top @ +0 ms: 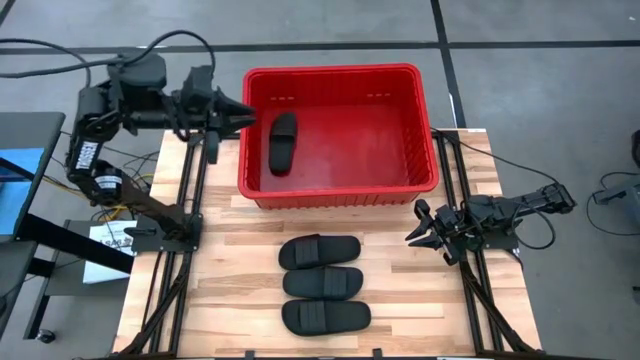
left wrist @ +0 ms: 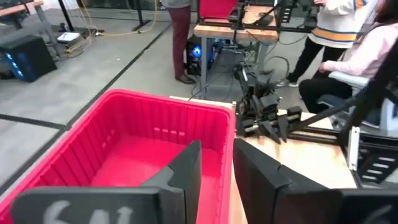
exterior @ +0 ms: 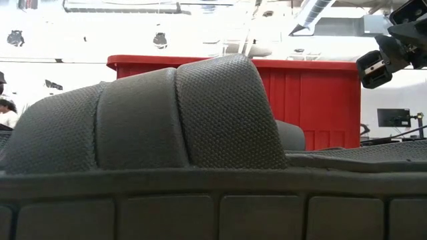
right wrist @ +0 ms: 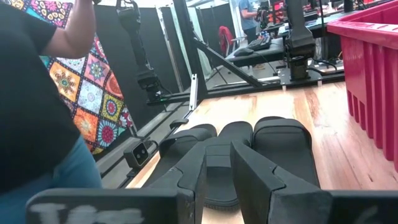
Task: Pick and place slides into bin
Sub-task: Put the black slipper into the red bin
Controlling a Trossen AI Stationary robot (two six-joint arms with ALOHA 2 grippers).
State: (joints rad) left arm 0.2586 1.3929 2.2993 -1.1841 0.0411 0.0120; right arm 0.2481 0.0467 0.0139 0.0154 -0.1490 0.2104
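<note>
Looking down from above, one slide (top: 283, 142) lies in the red bin (top: 340, 190), just ahead of the left fingers (top: 243, 112); three slides (top: 322, 283) wait on the table (top: 240, 290) beside the right fingers (top: 425, 232). Both wrist views show empty, slightly parted fingers. The low view shows a strap's ribbing.

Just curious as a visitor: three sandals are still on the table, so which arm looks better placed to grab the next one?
Probably the right gripper: it sits low beside the three slides on the table. The left gripper hangs by the bin rim, empty, farther away.
</note>
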